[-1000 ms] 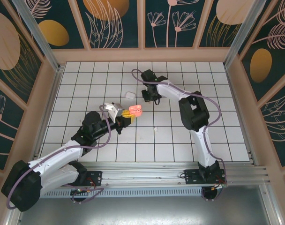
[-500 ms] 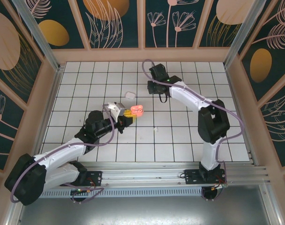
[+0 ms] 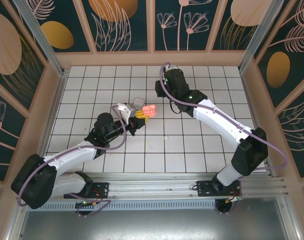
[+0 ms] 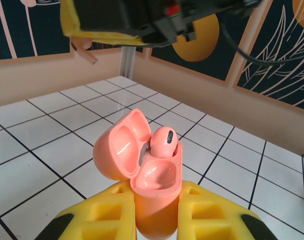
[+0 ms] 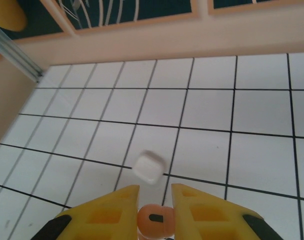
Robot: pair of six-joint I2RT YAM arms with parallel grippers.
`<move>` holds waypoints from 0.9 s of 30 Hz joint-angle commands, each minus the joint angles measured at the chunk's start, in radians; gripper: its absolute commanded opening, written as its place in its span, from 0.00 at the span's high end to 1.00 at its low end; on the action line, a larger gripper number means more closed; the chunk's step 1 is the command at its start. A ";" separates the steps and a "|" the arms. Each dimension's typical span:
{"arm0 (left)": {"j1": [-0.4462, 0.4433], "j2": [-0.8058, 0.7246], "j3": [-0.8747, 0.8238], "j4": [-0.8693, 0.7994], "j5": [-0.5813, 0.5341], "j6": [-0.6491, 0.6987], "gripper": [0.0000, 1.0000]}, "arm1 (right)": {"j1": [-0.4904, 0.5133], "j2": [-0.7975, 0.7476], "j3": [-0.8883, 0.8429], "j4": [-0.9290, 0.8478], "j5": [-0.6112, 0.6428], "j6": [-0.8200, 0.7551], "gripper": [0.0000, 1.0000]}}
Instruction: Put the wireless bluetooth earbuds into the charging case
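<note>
Jaws of the left gripper (image 4: 156, 192) are clamped on the lower body of the salmon-pink charging case (image 4: 154, 175), whose lid (image 4: 117, 145) stands swung open. One pink earbud (image 4: 163, 141) is seated in the far well; the well beside it is bare. Jaws of the right gripper (image 5: 155, 192) are narrowly parted and pinch a second pink earbud (image 5: 154, 220) by its sides. A small white case (image 5: 148, 167) lies on the white-tiled counter (image 5: 252, 125) just beyond those jaws.
</note>
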 commanded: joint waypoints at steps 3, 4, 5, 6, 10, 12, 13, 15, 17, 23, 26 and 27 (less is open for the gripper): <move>-0.001 0.035 0.053 0.100 -0.038 -0.032 1.00 | 0.040 -0.095 -0.063 0.122 0.033 0.032 0.79; 0.000 0.042 0.060 0.101 -0.040 -0.035 1.00 | 0.046 -0.106 -0.069 0.129 0.032 0.032 0.79; -0.001 0.049 0.069 0.102 -0.043 -0.040 1.00 | 0.054 -0.115 -0.075 0.140 0.030 0.032 0.79; -0.001 0.055 0.075 0.104 -0.047 -0.044 1.00 | 0.062 -0.123 -0.077 0.147 0.029 0.034 0.79; -0.001 0.074 0.099 0.118 -0.060 -0.058 1.00 | 0.093 -0.159 -0.117 0.205 0.004 0.023 0.79; -0.002 0.082 0.112 0.120 -0.067 -0.063 1.00 | 0.107 -0.183 -0.151 0.251 -0.022 0.026 0.79; 0.000 0.085 0.114 0.119 -0.073 -0.064 1.00 | 0.109 -0.188 -0.162 0.265 -0.032 0.030 0.79; -0.001 0.089 0.122 0.119 -0.086 -0.068 1.00 | 0.120 -0.207 -0.188 0.299 -0.050 0.040 0.79; -0.002 0.092 0.127 0.118 -0.102 -0.074 1.00 | 0.129 -0.221 -0.206 0.325 -0.058 0.042 0.79; -0.002 0.099 0.138 0.125 -0.118 -0.096 1.00 | 0.147 -0.243 -0.248 0.378 -0.064 0.048 0.79; -0.001 0.101 0.138 0.134 -0.120 -0.104 1.00 | 0.150 -0.243 -0.274 0.410 -0.064 0.058 0.79; -0.002 0.102 0.139 0.134 -0.120 -0.105 1.00 | 0.150 -0.242 -0.283 0.423 -0.064 0.065 0.79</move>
